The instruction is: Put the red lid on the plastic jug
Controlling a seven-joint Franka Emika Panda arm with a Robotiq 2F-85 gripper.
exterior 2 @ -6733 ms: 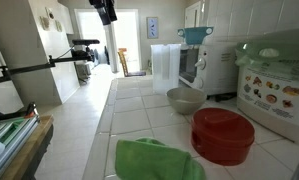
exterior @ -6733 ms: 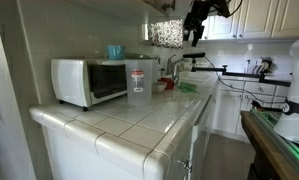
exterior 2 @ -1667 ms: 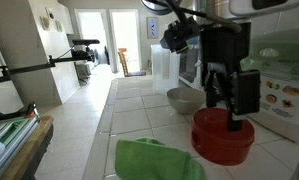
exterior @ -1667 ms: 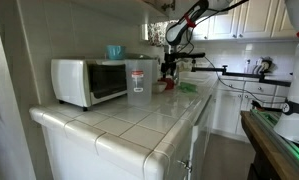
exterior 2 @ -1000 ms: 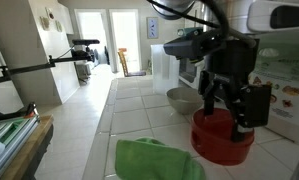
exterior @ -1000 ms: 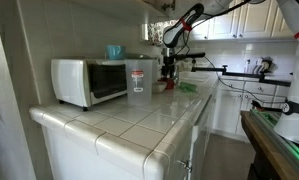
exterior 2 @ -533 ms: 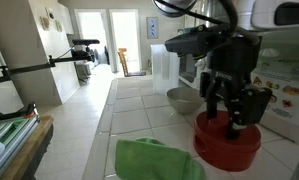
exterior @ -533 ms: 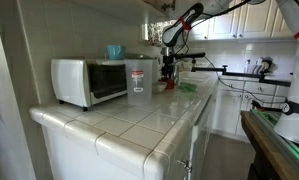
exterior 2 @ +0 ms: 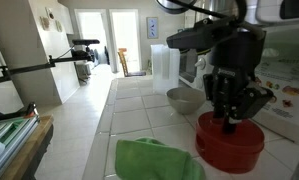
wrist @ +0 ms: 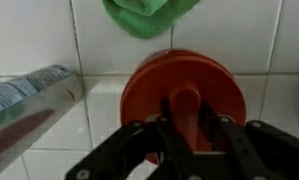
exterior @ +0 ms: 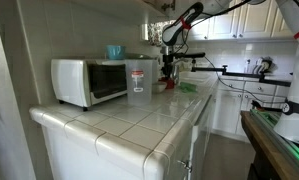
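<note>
The red lid [exterior 2: 229, 148] is a wide round disc with an upright handle in its middle, lying on a deep round red container on the white tiled counter [exterior 2: 139, 115]. My gripper [exterior 2: 230, 121] stands straight over it, shut on that handle. In the wrist view the two black fingers [wrist: 159, 135] press the handle from both sides, with the red lid [wrist: 149, 88] spread out behind my gripper [wrist: 185, 125]. The plastic jug [exterior: 140, 81] is tall and clear with small red marks and stands beside the microwave [exterior: 89, 81]; it also shows as the plastic jug [exterior 2: 164, 65] further along the counter. My gripper [exterior: 168, 76] shows small here.
A pale grey bowl [exterior 2: 185, 99] sits between lid and jug. A green cloth [exterior 2: 156, 160] lies near the lid, also seen as the green cloth [wrist: 149, 16]. A teal cup [exterior: 114, 51] stands on the microwave. An appliance with picture labels [exterior 2: 274, 92] stands against the wall.
The jaws have come together from wide open onto the lid's handle. The lid has shifted slightly under the gripper.
</note>
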